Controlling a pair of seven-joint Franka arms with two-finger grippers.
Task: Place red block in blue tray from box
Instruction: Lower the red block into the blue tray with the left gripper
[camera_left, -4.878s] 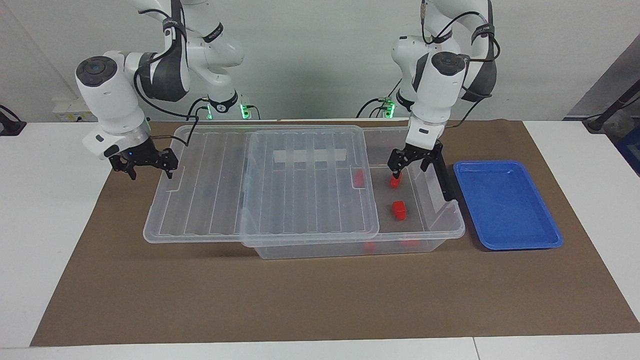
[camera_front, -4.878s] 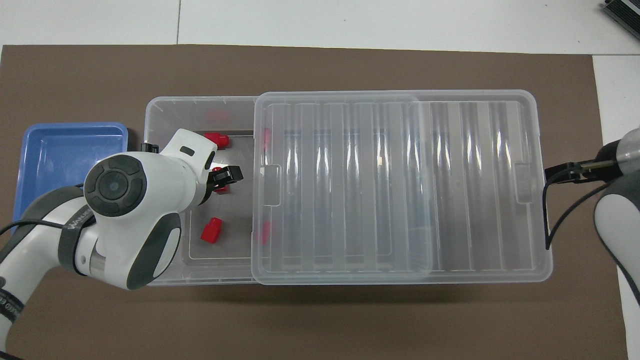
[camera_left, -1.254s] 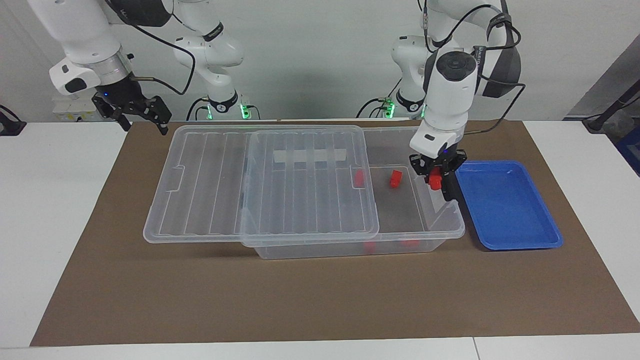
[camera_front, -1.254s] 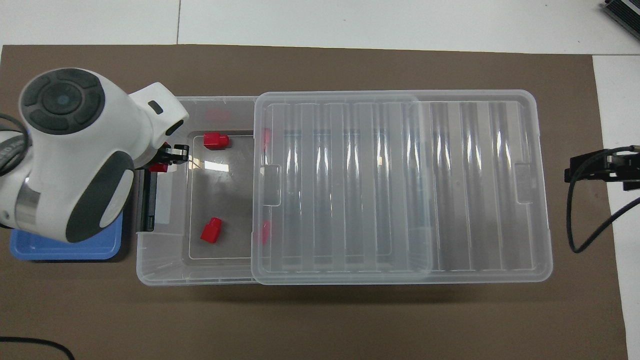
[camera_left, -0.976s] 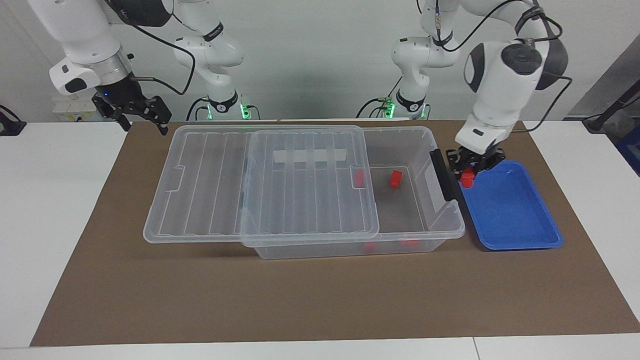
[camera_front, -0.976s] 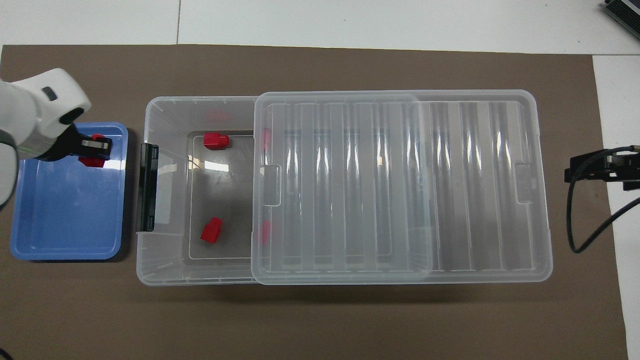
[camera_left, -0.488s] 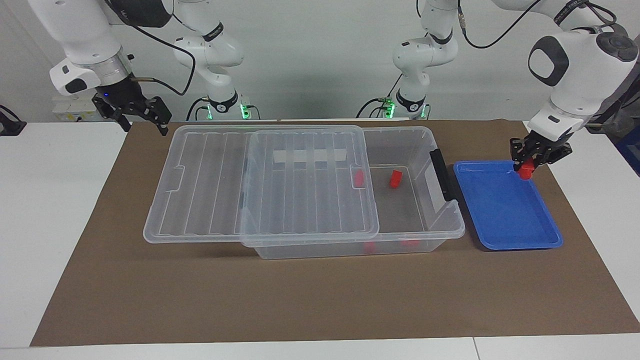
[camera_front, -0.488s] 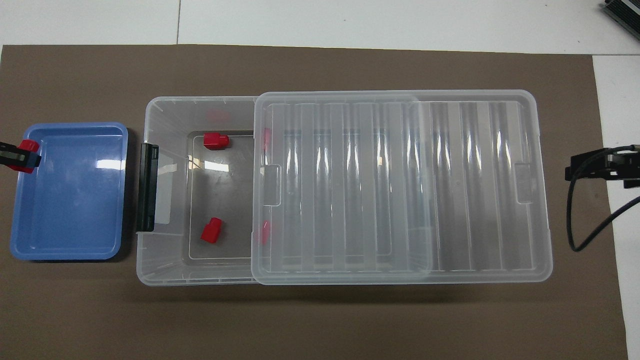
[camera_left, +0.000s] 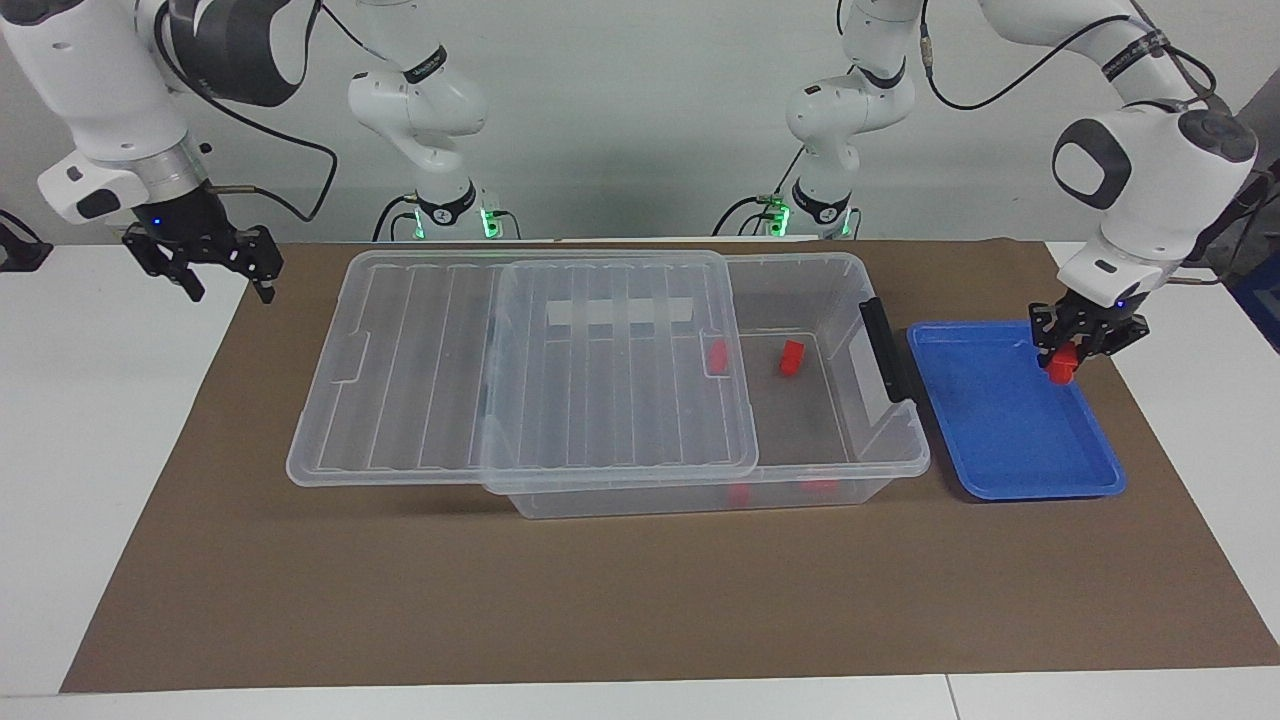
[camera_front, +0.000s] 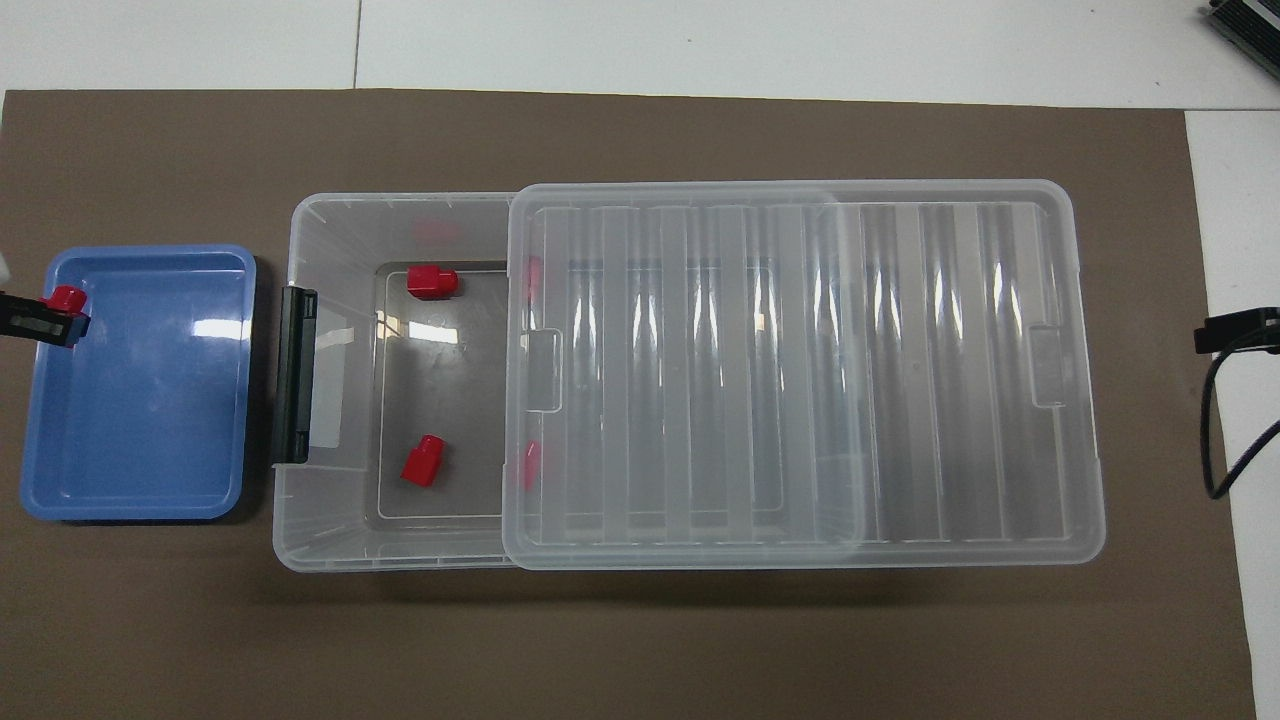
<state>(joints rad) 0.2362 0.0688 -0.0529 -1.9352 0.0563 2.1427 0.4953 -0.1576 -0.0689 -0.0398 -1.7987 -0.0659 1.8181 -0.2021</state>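
You're nearly done: left gripper (camera_left: 1064, 362) is clamped on the small bright red plastic block (camera_left: 1061, 368), high over the shallow blue plastic tray (camera_left: 1000, 425) at its edge away from the clear plastic box (camera_left: 845, 440) (release not yet done). Right gripper (camera_left: 212, 270) waits w/ fingers apart, holding nothing.

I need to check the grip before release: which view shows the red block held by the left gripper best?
The facing view: it shows the red block whole, hanging from the left gripper over the blue tray. The overhead view catches the block at the picture's edge, with only the gripper's tips in view.
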